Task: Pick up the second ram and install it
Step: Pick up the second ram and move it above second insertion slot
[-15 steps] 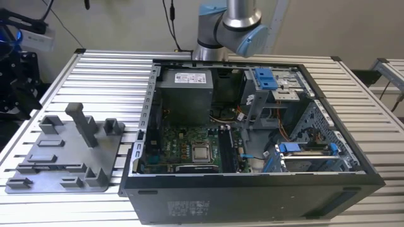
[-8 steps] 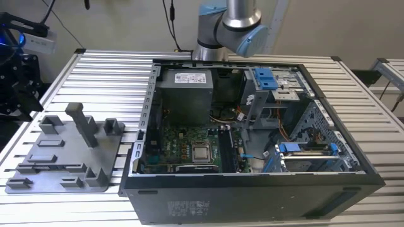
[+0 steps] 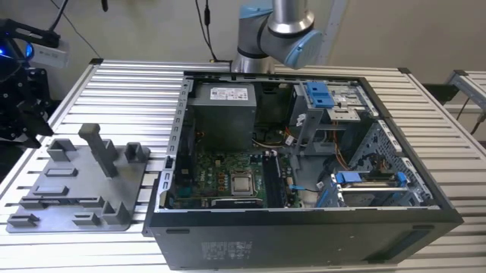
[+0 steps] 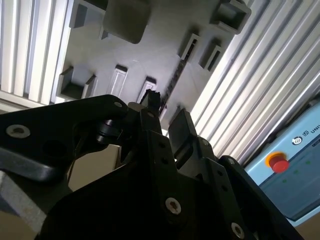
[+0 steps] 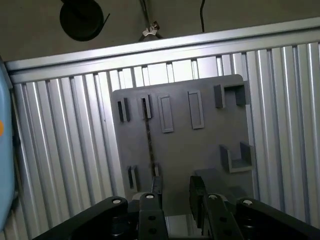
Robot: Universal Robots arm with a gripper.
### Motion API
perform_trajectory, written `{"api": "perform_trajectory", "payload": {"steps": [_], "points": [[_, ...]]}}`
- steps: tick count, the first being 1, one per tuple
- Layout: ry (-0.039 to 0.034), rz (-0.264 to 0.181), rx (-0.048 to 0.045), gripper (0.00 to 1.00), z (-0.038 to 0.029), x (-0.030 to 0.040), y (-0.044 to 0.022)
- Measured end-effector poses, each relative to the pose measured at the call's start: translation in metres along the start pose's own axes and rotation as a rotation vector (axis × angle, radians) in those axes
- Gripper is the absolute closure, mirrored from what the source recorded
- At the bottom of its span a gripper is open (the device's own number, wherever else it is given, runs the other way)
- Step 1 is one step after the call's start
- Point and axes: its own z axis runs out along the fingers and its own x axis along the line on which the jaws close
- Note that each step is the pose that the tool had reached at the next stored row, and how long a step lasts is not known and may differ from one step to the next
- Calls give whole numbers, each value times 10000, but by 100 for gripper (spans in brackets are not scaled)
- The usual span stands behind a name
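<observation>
now fingers (image 5: 197, 194) hang parted, empty, near the second ram (image 5: 148, 142) in its tray (image 5: 200, 150).

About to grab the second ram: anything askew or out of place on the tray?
Nothing stands out. The second ram stands on edge, in line with its slots on the grey tray; the open gripper hangs above, apart from it.
</observation>
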Motion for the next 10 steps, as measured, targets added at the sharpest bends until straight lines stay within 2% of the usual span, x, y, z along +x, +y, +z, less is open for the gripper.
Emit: {"api": "perform_trajectory", "payload": {"steps": [10], "points": [[-3,-208,1,64,62,-1,2]]}}
